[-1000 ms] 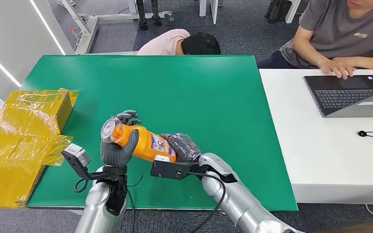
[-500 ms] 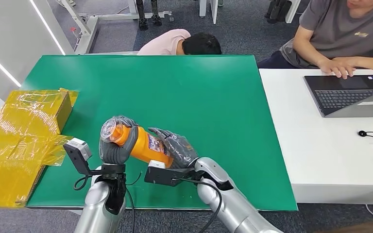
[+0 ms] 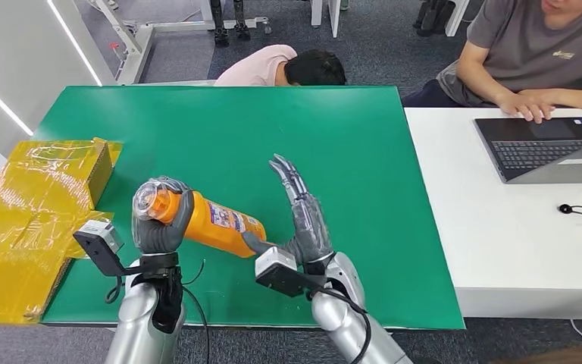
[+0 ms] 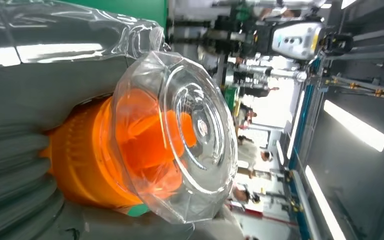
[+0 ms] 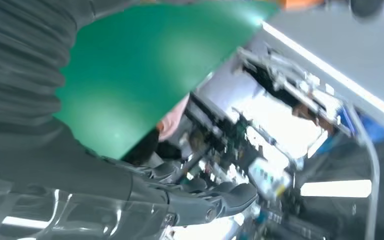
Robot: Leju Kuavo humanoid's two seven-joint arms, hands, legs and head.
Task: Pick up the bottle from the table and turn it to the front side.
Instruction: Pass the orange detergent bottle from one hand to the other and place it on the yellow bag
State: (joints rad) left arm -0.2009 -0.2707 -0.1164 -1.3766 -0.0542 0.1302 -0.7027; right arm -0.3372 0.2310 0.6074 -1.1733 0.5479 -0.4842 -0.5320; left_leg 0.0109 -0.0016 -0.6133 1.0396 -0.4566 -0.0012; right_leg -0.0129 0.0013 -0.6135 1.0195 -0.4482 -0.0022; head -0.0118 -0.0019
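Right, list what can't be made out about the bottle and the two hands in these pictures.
- Bottle label: in the head view, the print is too small to read, so its front side can't be judged.
- Bottle body: the left wrist view shows the clear cap end; the left hand hides the rest.
- Right hand: whether its thumb touches the bottle's base is unclear in the head view.
- Right wrist view: blurred, fingers indistinct.

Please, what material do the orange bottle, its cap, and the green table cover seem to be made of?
Bottle: probably glossy orange plastic; it carries soft highlights and a printed label.
Cap: clear hard plastic, likely; the orange neck shows through it and it has sharp reflections.
Table cover: slightly glossy green, perhaps vinyl or a rubber mat; it shows soft, bright reflections of the lights. I cannot tell which.
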